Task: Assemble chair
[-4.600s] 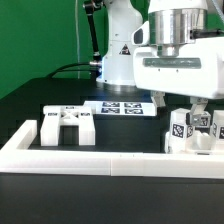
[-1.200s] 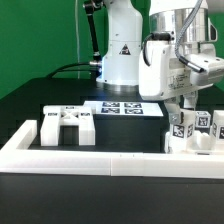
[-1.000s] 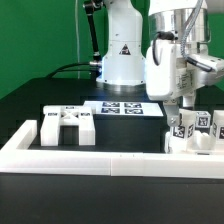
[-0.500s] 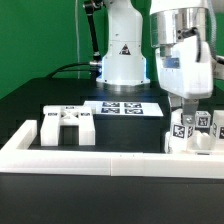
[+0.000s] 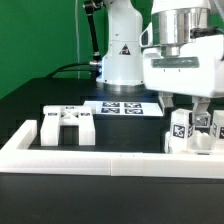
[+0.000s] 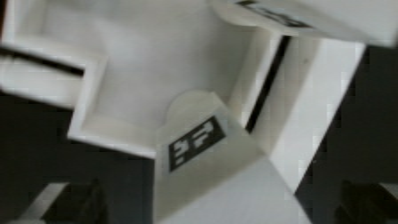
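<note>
White matte plastic chair posts point(image 5: 195, 132), each bearing a square black-and-white tag, stand bunched at the black tabletop's point(image 5: 30, 105) front edge, towards the exterior view's right, against the long low white border wall point(image 5: 90, 157). My two-finger gripper point(image 5: 188, 106) hangs just above them, jaws wide and holding nothing.

My worry is the descent. In so tight a bunch, a finger could land on a neighbour, tip it, or pinch two at once. The wrist view is filled by two tagged posts and a white tray-like piece point(image 6: 196, 140), so I have little margin to judge.

I count:
- three posts I can separate, perhaps more hidden
- one white blocky bracket-like piece point(image 5: 68, 126) near the front edge, towards the exterior view's left
- one marker board point(image 5: 122, 108) behind
- one border wall
- one glossy white robot arm point(image 5: 122, 55)
</note>
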Robot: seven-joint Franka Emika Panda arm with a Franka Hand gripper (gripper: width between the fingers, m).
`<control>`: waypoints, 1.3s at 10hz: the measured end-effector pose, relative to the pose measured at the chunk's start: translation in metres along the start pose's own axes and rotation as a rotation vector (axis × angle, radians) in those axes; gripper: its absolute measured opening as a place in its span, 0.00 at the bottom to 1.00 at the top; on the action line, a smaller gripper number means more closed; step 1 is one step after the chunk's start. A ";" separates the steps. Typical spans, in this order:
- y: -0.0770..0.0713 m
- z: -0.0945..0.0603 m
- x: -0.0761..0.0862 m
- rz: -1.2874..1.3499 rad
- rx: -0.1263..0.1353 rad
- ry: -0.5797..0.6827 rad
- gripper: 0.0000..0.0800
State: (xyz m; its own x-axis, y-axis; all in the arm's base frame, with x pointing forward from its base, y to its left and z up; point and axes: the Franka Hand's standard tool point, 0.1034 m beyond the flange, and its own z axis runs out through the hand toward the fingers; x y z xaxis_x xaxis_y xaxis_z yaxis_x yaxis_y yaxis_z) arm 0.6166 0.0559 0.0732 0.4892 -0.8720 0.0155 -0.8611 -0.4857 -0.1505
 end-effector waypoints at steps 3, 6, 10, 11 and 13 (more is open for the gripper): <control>-0.002 -0.003 0.003 -0.244 -0.039 0.013 0.81; -0.002 -0.003 0.004 -0.303 -0.044 0.018 0.66; -0.002 -0.003 0.004 -0.273 -0.044 0.019 0.36; -0.001 -0.003 0.004 -0.261 -0.044 0.019 0.36; -0.001 -0.003 0.005 -0.104 -0.042 0.023 0.36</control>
State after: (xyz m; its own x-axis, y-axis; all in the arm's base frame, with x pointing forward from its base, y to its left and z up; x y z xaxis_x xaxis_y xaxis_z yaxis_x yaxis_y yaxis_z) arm 0.6196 0.0519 0.0768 0.5731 -0.8178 0.0517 -0.8112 -0.5752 -0.1054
